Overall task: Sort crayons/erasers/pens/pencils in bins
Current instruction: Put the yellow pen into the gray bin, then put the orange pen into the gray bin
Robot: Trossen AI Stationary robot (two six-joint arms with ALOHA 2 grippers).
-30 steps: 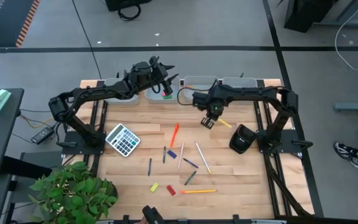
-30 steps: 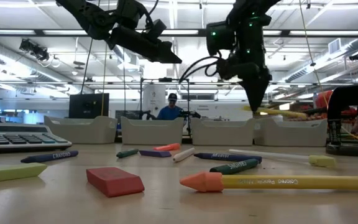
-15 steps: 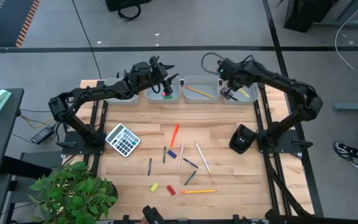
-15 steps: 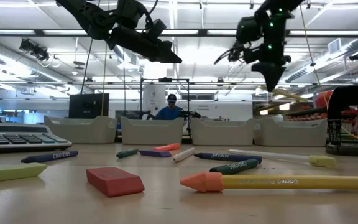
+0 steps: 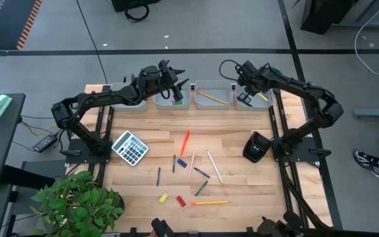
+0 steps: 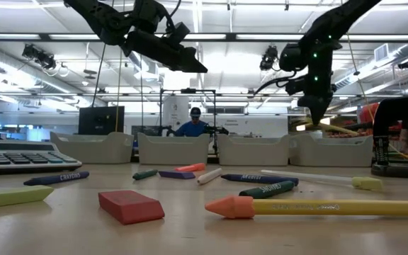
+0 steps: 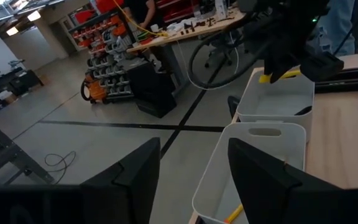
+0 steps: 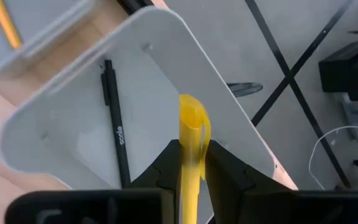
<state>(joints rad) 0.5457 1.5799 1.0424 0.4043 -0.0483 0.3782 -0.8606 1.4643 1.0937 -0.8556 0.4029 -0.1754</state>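
A green plant is seen at the near left corner of the tabletop, and a grey calculator lies just beyond it on the wood. Four light-grey bins stand in a row along the far edge. The left gripper is held above the second bin from the left, in which a red and a green piece can be made out; its jaws are part open with nothing between them. In the middle of the tabletop loose items are scattered: an orange crayon, several dark crayons, a pale pencil, a yellow eraser beside a red eraser, and a long yellow-and-orange pencil nearest the front edge. In the third bin a yellow pencil lies aslant. The right gripper is poised over the rightmost bin, its jaws drawn narrow and closed on a yellow pen, whose tip reaches down toward the bin. A black pen already lies on that bin's floor. A black holder stands on the right side of the tabletop, well apart from the bins.
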